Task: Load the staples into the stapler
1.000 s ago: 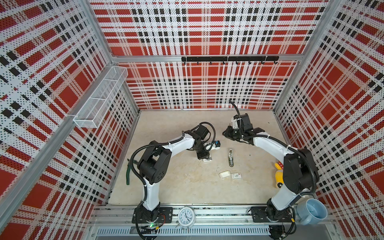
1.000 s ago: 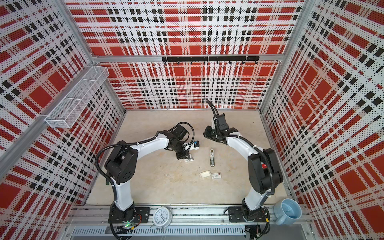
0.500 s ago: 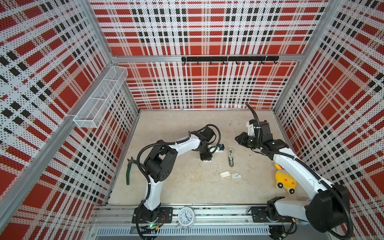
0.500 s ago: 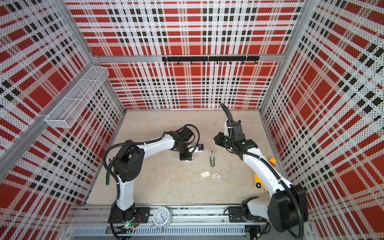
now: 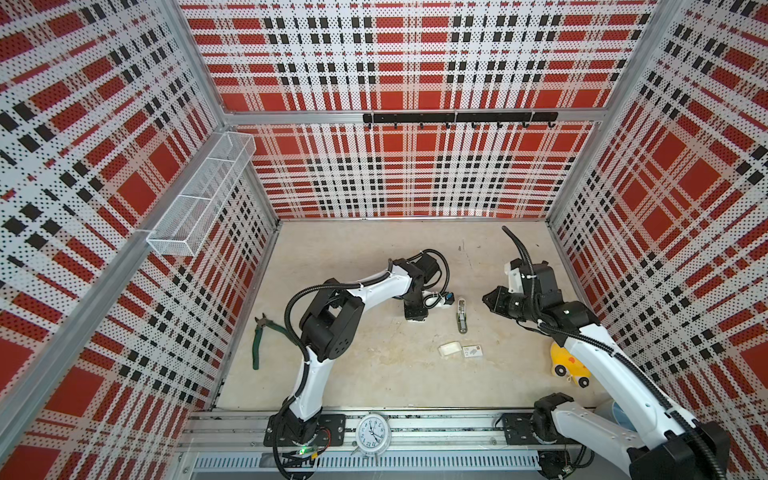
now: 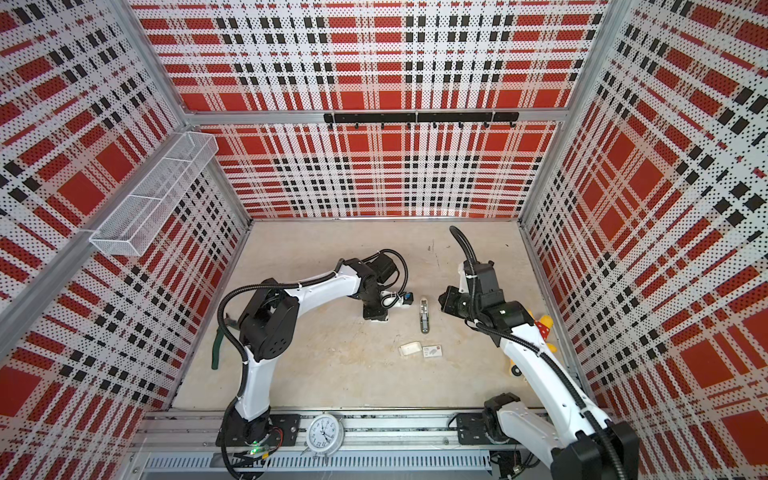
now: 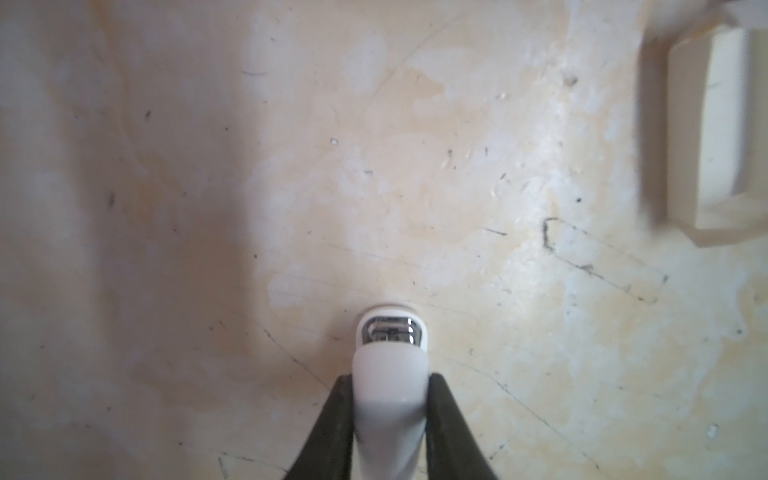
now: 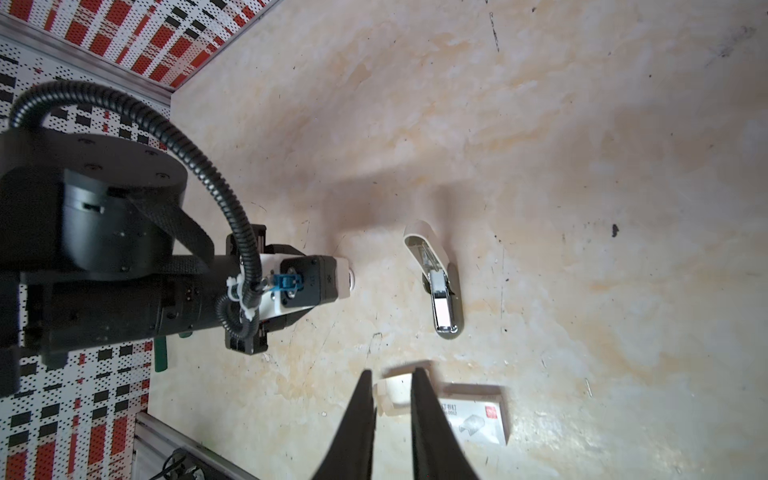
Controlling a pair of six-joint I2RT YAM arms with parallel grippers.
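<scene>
The left gripper [image 7: 390, 380] is kept clamped on a white body [image 7: 390, 357] with a chrome-lined mouth, pointed down at the table [image 5: 374, 374]. An opened white-and-chrome stapler [image 5: 461, 316] is laid nearby. The right gripper [image 8: 392, 372] is raised, narrowly parted and empty. The staples cannot be made out; a white tray [image 5: 450, 348] is set just beside the box sleeve [image 5: 472, 351]

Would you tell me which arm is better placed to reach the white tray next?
Probably right: the right gripper is empty and faces the tray; the left gripper clamps a white piece.
</scene>
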